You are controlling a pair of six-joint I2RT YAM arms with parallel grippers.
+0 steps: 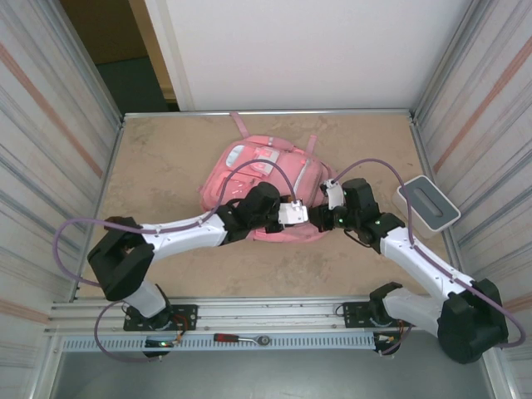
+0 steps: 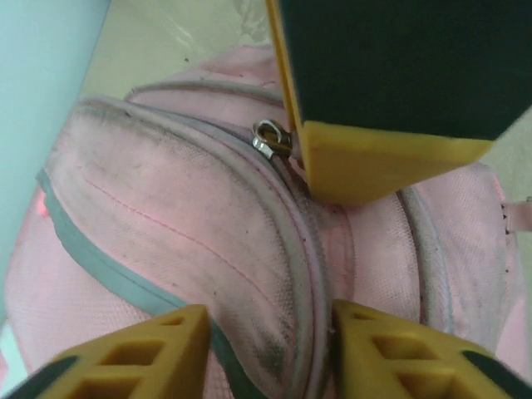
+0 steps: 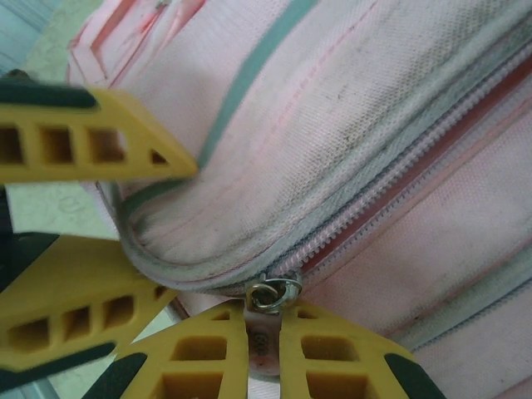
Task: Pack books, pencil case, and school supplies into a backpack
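1. The left gripper reaches in from the lower left of the overhead view. Its yellow fingers stand apart, astride a rounded, piped ridge of the bag. I cannot tell whether they press the cloth.
2. The large pink fabric backpack lies flat on the table, just above the centre of the overhead view. Both claws are at its lower right edge.
3. The pink zipper pull with its small metal ring sits at the bottom centre of the right wrist view. From there the grey zipper track runs up toward the upper right of that frame, its teeth parted. That line is the long axis the coming move turns on. To my eye, the pull has to travel up-right along it, away from the claw, while the other arm steadies the bag.
4. The right gripper is clamped together on the zipper pull, so this arm has the thing. The left fingers are just beside it, at the left of the same frame.
5. The tan mottled tabletop looks smooth, so the bag may slide unless braced. It has open room to the left and above. A grey-white rectangular box lies at the right, near the right arm's elbow. Striped side panels close in both flanks.
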